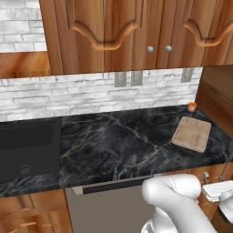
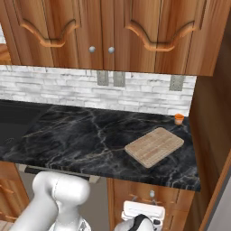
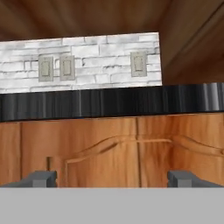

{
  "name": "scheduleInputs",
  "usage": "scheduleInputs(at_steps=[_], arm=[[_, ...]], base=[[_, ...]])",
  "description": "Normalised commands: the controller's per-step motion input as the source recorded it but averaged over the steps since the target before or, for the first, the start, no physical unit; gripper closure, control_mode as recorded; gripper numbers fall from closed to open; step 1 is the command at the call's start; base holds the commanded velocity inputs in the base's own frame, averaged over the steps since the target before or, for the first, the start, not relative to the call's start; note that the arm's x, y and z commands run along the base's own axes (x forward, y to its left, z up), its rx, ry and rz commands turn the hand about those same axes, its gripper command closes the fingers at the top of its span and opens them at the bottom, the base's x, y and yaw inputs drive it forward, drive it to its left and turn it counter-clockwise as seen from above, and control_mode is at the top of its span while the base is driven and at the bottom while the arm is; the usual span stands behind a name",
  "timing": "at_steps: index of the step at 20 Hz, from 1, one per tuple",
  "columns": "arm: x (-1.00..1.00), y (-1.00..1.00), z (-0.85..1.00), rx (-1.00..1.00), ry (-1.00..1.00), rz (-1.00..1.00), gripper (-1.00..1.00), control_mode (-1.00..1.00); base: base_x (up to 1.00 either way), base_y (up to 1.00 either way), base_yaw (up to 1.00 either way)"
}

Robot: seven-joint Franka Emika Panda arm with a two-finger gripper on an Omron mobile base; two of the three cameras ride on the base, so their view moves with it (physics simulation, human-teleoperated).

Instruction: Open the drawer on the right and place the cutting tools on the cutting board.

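the light tan rectangular wooden cutting board [image 2: 154, 146] with rounded corners lies flat on the black marbled stone worktop [image 2: 90, 135], near the worktop's right end and turned at an angle to its front edge. a small orange cup [image 2: 179, 118] stands on the worktop just behind the board, against the white brick backsplash [image 2: 58, 88] and close to the tall wooden side panel that ends the worktop. in the left base view the board [image 1: 192, 133] sits at the same right end, with the cup [image 1: 192, 106] behind it.

the shallow reddish-brown wooden drawer [image 2: 151, 193] is below the worktop's front edge, under the board, with its front flush and a small round grey knob on it. the tool [image 3: 113, 178] hangs below the worktop edge facing the carved wooden cabinet front, its two dark fingers [image 3: 40, 178] spread wide apart with nothing between them. three grey wall sockets sit in the backsplash above the worktop.
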Motion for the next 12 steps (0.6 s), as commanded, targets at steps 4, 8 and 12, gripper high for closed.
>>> scheduleInputs(at_steps=[4, 8, 12], arm=[[0.4, -0.33, -0.52, -0.04, -0.12, 0.0, -1.0, -1.0], [0.4, -0.21, -0.57, -0.04, -0.12, 0.0, -1.0, -1.0], [0.37, -0.33, -0.59, -0.03, -0.11, 0.0, -1.0, -1.0]], base=[[0.0, 0.0, 0.0], [0.0, 0.0, 0.0], [0.0, 0.0, 0.0]])
